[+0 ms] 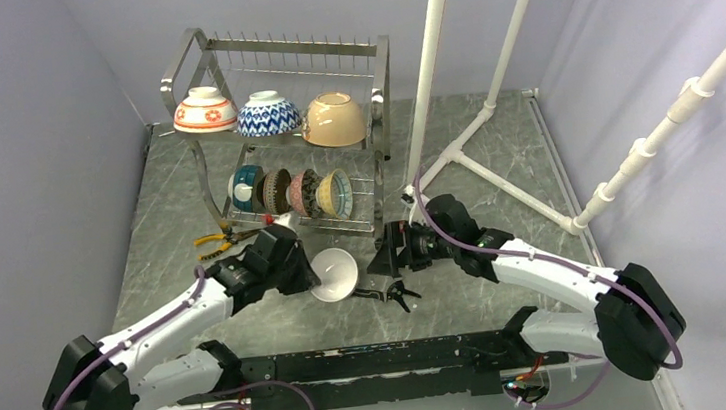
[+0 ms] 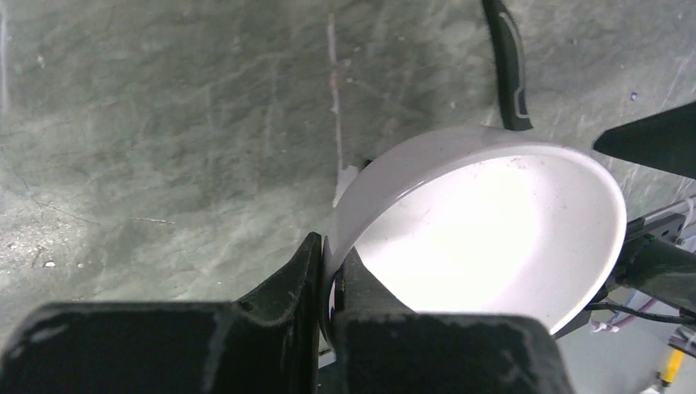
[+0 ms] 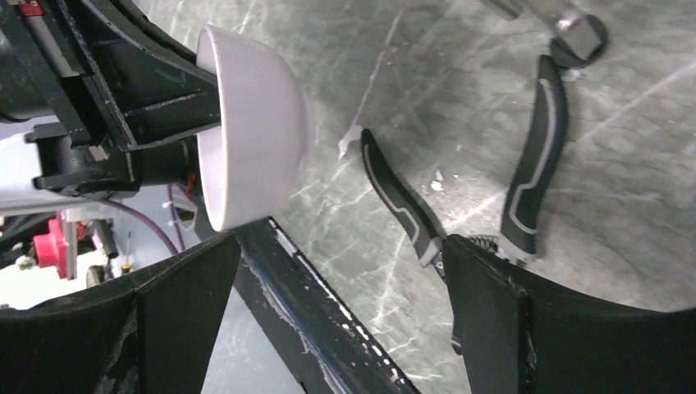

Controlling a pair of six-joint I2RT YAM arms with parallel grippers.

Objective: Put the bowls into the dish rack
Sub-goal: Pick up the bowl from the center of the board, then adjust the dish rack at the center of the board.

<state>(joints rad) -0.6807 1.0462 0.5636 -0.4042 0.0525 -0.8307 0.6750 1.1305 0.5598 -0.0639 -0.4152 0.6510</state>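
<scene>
Racked: seven bowls (image 1: pixel 268 114) in shiny steel wire dish rack (image 1: pixel 382 68) | left claw (image 2: pixel 328 275) pinches round white ceramic bowl (image 2: pixel 492 238), pending | right claw (image 3: pixel 338 275) wide, empty

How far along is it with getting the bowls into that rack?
Nearly done. Seven bowls already sit in the dish rack: three on the top tier, four standing on the lower one. The left end effector pinches the white bowl by its rim. Left to do: racking that bowl; no other loose bowl shows.

We see the grey marbled table (image 1: pixel 494 142) carrying the dish rack (image 1: pixel 298 40), yellow-handled pliers (image 1: pixel 214 241), black-handled pliers (image 1: pixel 387 291) and a white pipe frame (image 1: pixel 481 168).
</scene>
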